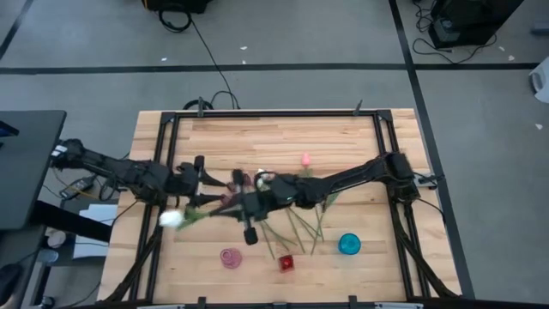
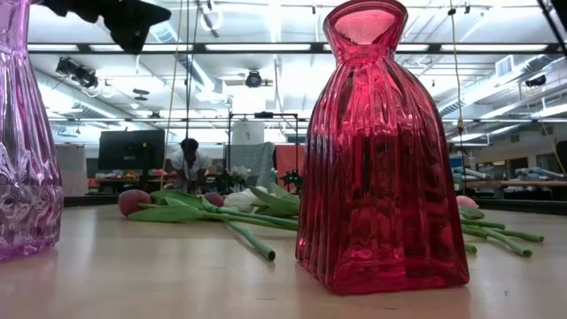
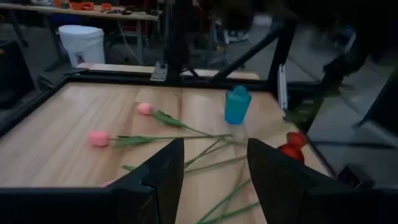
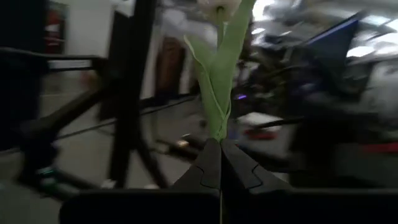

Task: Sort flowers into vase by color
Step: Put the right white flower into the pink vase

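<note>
My right gripper reaches from the table's right to its middle and is shut on a white flower, whose head points toward the left edge. My left gripper stands open just beyond it, at the left, with nothing between its fingers. More flowers lie on the wood: a pink one farther back, two pink ones in the left wrist view, and loose green stems. A purple vase, a red vase and a blue vase stand along the near edge. My right gripper pinches the white flower's green stem between its two fingertips, just below the leaves. The fingers come roughly level from the table's right. Leaves and white head stick out ahead of the fingertips, and the flower is lifted off the table.
A black metal frame runs around the wooden table. In the low view the red vase stands close in front, the purple vase at the left, with flowers lying behind them. A person shows far off in the room.
</note>
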Available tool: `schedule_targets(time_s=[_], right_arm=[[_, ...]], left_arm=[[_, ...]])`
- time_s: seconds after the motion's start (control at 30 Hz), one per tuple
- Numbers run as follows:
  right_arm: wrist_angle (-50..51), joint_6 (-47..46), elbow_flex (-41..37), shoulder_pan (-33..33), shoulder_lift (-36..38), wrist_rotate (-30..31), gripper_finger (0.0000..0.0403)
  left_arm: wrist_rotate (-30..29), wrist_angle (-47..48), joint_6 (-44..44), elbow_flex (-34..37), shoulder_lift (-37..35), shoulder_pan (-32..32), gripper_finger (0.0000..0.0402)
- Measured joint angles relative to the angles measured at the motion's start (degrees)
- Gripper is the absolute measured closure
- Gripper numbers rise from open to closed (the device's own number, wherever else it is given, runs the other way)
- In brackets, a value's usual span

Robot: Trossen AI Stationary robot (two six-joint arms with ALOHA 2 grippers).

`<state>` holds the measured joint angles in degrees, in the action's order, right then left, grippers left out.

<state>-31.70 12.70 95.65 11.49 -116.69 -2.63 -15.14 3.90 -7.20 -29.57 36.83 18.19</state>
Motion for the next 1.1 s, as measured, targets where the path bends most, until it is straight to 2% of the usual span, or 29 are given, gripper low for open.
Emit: schedule_targets(time_s=[0.17,0.33,0.67,0.87,1.1], right_arm=[[-13.71,1.43,-14.51,-0.11,6.07,5.62,0.0398],[-26.56,1.08,-22.98,-1.06,7.43,8.08,0.0398],[-26.51,-0.12,-24.32,-2.36,7.09,9.02,0.0398],[-26.31,-0.12,-24.32,-2.36,7.09,9.02,0.0398],[-25.66,-0.58,-24.32,-2.69,7.09,9.05,0.0398]], left_arm=[[-7.54,-1.55,4.46,-2.09,1.19,3.33,0.022],[-8.63,-7.66,6.71,-2.11,3.59,3.42,0.022],[-9.49,-21.85,7.66,-2.04,13.45,3.2,0.022],[-13.7,-23.87,6.56,-2.04,15.03,3.2,0.022],[-13.81,-27.42,6.79,-2.04,17.2,3.18,0.022]])
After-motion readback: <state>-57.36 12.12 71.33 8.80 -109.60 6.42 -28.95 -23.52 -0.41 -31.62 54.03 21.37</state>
